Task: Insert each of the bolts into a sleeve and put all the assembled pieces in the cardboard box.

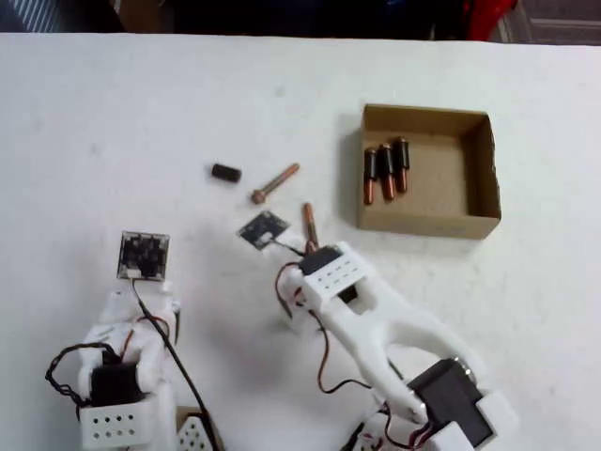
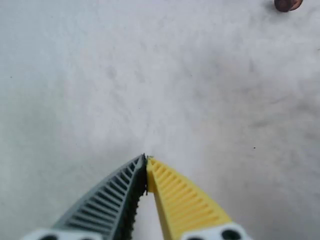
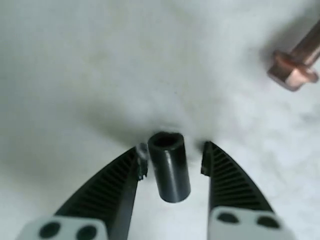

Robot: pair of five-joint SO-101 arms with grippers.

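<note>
While right gripper (image 3: 173, 153) gapes | sleeve (image 3: 169, 167) lies between jaws | bolt (image 3: 296, 69) nearby

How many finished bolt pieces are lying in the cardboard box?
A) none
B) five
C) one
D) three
D: three bolt pieces, each with a dark sleeve on it, lie side by side inside the cardboard box.

The white counter (image 1: 113, 113) takes up nearly everything, its matte top faintly smudged and scuffed. The light is soft, and shadows on it fall pale and blurred. Past the far edge the room drops into darkness, with a red shape (image 1: 488, 17) at one corner and a blue-striped patch (image 1: 33, 14) at the other.
</note>
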